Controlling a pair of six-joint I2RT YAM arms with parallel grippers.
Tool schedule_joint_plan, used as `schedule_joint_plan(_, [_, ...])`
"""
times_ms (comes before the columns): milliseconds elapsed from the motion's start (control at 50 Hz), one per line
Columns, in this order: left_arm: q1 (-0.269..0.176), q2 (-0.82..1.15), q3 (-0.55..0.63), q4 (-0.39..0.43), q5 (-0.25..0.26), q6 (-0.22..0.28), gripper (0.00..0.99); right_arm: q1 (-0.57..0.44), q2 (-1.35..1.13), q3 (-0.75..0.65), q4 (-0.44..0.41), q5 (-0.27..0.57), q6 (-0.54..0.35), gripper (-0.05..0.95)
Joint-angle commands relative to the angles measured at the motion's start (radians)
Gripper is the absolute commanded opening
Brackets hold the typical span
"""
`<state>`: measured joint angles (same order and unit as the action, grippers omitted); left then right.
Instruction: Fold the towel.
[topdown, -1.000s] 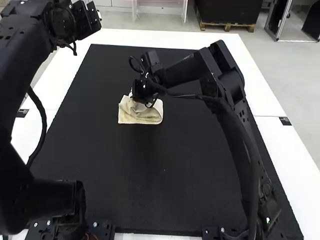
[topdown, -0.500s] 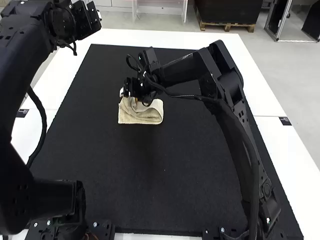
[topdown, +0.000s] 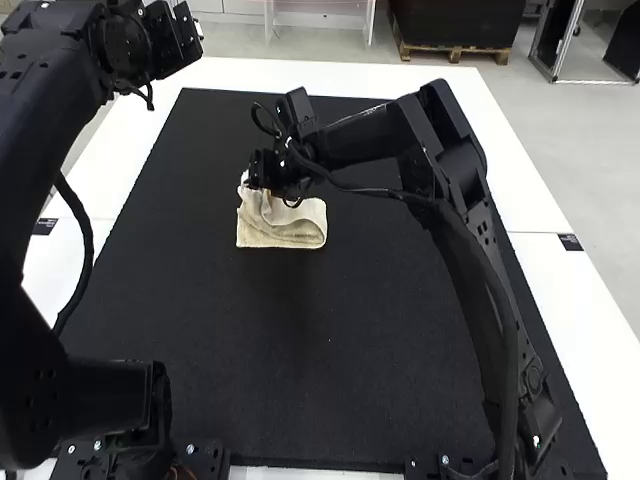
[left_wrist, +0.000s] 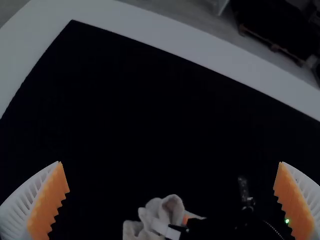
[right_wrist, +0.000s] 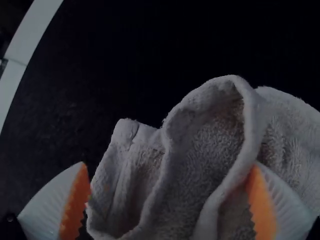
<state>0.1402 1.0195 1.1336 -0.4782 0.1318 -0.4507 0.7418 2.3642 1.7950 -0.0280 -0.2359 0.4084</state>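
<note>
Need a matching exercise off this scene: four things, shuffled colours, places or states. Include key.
1. Towel
2. Left gripper
3. Right gripper
4. Mat

A. Black, lying under the cloth
B. At the cloth, fingers spread
C. Cream, rumpled, partly folded over
D. Fingers spread, well away from the cloth

Pairs: 1-C, 2-D, 3-B, 4-A

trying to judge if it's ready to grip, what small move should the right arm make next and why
Closing the right end effector gently on the towel seems the best next move: its fingers stand apart, with bunched cloth rising in loose folds between them, so there looks to be enough to pinch.
</note>
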Motion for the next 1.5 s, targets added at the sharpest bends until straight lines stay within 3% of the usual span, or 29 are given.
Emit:
schedule_joint_plan(0, [0.013, -0.035, -0.012, 0.009, 0.014, -0.008, 0.970, -0.032, -0.065, 0.027, 0.002, 0.007, 0.010, 0.44])
schedule_joint_plan(120, [0.013, -0.035, -0.012, 0.010, 0.014, -0.009, 0.970, -0.051, -0.082, 0.030, 0.002, 0.007, 0.017, 0.12])
schedule_joint_plan(160, [0.013, -0.035, -0.012, 0.010, 0.015, -0.011, 0.970, -0.059, -0.088, 0.029, 0.002, 0.009, 0.018, 0.06])
schedule_joint_plan(360, [0.016, -0.035, -0.011, 0.010, 0.015, -0.016, 0.972, -0.085, -0.106, 0.024, 0.000, 0.007, 0.038, -0.02])
schedule_joint_plan(820, [0.018, -0.035, -0.011, 0.010, 0.015, -0.016, 0.970, -0.076, -0.120, -0.006, -0.001, -0.023, 0.041, -0.02])
schedule_joint_plan(880, [0.018, -0.035, -0.011, 0.010, 0.015, -0.016, 0.972, -0.073, -0.122, -0.006, -0.001, -0.023, 0.043, 0.02])
schedule_joint_plan(1120, [0.018, -0.035, -0.011, 0.010, 0.017, -0.016, 0.972, -0.062, -0.129, -0.005, -0.001, -0.054, 0.043, 0.65])
schedule_joint_plan(1280, [0.018, -0.035, -0.011, 0.010, 0.017, -0.017, 0.972, -0.061, -0.131, -0.003, -0.003, -0.059, 0.043, 0.68])
schedule_joint_plan(1320, [0.018, -0.035, -0.009, 0.010, 0.017, -0.017, 0.972, -0.061, -0.132, -0.005, -0.004, -0.059, 0.043, 0.64])
schedule_joint_plan(1380, [0.019, -0.035, -0.009, 0.010, 0.017, -0.017, 0.972, -0.061, -0.131, -0.006, -0.006, -0.059, 0.041, 0.40])
schedule_joint_plan(1460, [0.021, -0.035, -0.009, 0.012, 0.017, -0.020, 0.970, -0.062, -0.134, -0.009, -0.012, -0.057, 0.043, -0.02])
schedule_joint_plan(1480, [0.021, -0.035, -0.009, 0.012, 0.017, -0.020, 0.972, -0.062, -0.135, -0.011, -0.012, -0.056, 0.044, -0.02])
